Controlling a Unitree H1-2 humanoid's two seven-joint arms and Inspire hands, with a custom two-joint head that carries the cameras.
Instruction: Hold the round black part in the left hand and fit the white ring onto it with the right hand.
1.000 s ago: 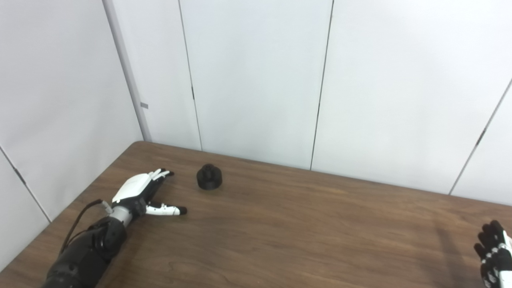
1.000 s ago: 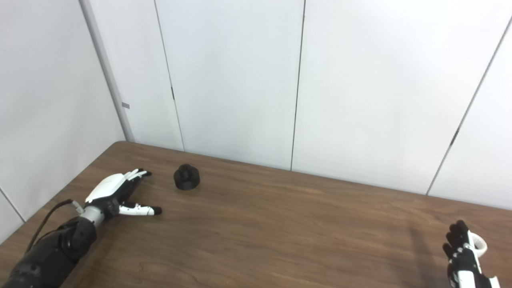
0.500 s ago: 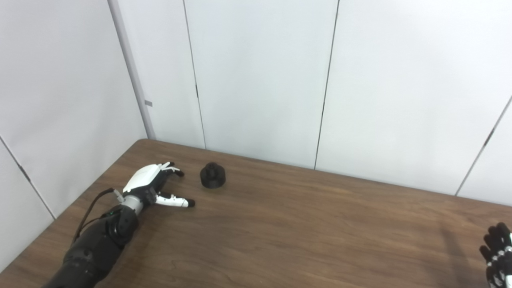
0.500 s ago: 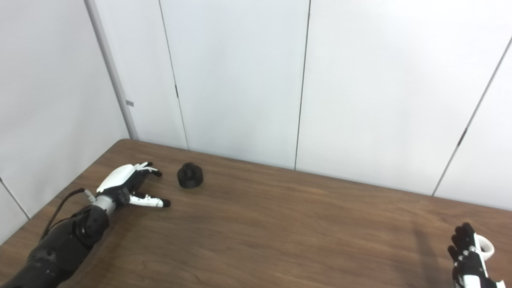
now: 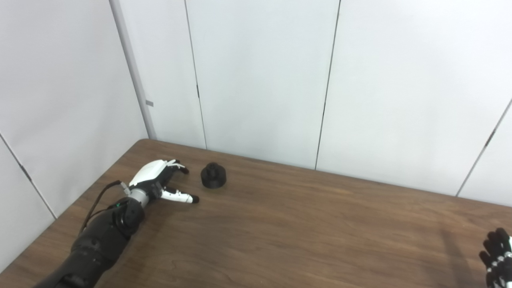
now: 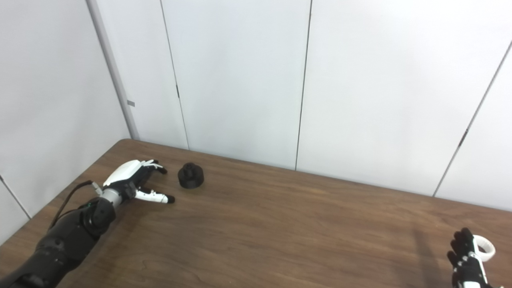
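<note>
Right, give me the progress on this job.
Early stage. Done: the right hand has its fingers around the ring. In hand: the open left hand sits beside the black part, not touching it. Left: grasp the part, bring both together, fit the ring.

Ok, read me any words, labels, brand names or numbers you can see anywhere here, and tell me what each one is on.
No readable text in either view.
Round black part: no marking visible.
White ring: plain.
Left hand and right hand: no label or brand visible.
Table: bare wood grain.
Small grey tag on the wall post: too small to tell if it bears writing.
</note>
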